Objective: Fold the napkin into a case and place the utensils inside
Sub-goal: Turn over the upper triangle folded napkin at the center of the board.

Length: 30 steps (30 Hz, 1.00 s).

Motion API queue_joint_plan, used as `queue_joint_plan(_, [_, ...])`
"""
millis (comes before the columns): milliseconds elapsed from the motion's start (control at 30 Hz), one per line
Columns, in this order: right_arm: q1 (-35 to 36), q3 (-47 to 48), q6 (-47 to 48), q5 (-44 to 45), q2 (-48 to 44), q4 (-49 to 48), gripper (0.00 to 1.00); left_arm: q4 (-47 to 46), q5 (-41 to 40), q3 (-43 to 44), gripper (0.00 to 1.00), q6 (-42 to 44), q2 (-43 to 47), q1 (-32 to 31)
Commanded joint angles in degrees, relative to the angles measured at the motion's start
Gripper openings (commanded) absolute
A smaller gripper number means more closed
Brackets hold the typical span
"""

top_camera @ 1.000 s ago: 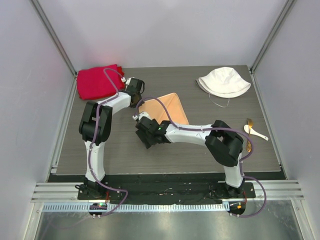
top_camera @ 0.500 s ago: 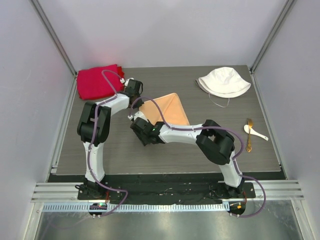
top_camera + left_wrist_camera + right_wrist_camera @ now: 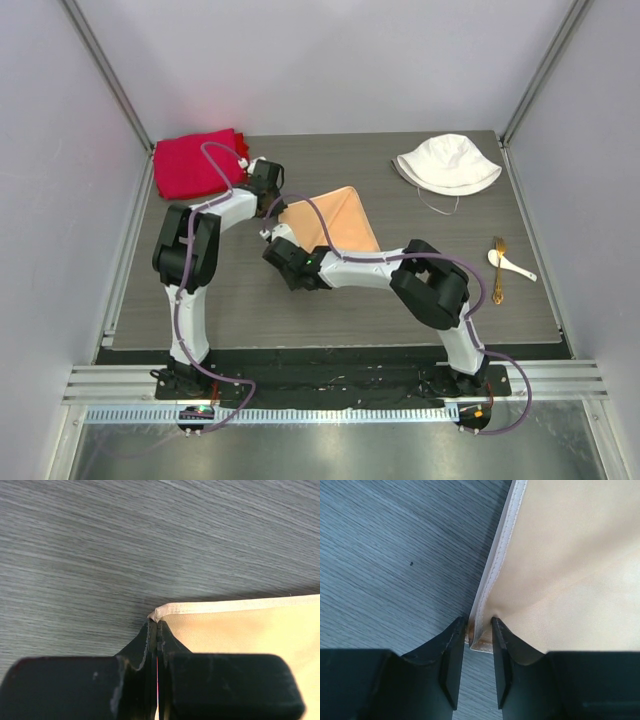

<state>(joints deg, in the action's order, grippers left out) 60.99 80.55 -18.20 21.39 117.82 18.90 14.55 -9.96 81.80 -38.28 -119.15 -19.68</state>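
The peach satin napkin (image 3: 335, 215) lies flat mid-table, spread out in a rough square; no case is in view. My left gripper (image 3: 272, 205) is shut on its far-left corner, and the hem pokes out past the fingertips in the left wrist view (image 3: 157, 622). My right gripper (image 3: 278, 240) straddles the near-left corner. Its jaws (image 3: 479, 622) stand a little apart, with the hemmed edge of the napkin (image 3: 570, 570) between them. The utensils, a white spoon (image 3: 510, 264) and a gold fork (image 3: 498, 270), lie at the table's right edge.
A thick red cloth (image 3: 195, 163) sits at the back left, just behind the left arm. A white bucket hat (image 3: 447, 163) rests at the back right. Grey walls and metal posts close in the dark wood-grain table (image 3: 230, 300).
My right gripper has slid left onto the napkin's near-left corner, and its jaws have narrowed round the hem. The left gripper stays shut on its corner, barely moved.
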Motion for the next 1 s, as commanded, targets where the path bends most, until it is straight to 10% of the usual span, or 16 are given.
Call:
queue_joint_plan(0, [-0.2,-2.6,-1.9,1.0,0.5,0.7,0.29,2.8,1.2,-2.7,0.00,-0.1,1.1,0.4])
queue_joint_plan(267, [-0.3,-2.5,-1.0,1.5,1.0,-0.5,0.01,0.7,1.9,-5.4,0.00,-1.4,4.0,1.2])
queue_joint_plan(967, [-0.6,3.6,-0.7,-11.2,-7.3,0.1,0.01,7.8,2.2,-4.1,0.00,-3.6,11.8,3.8])
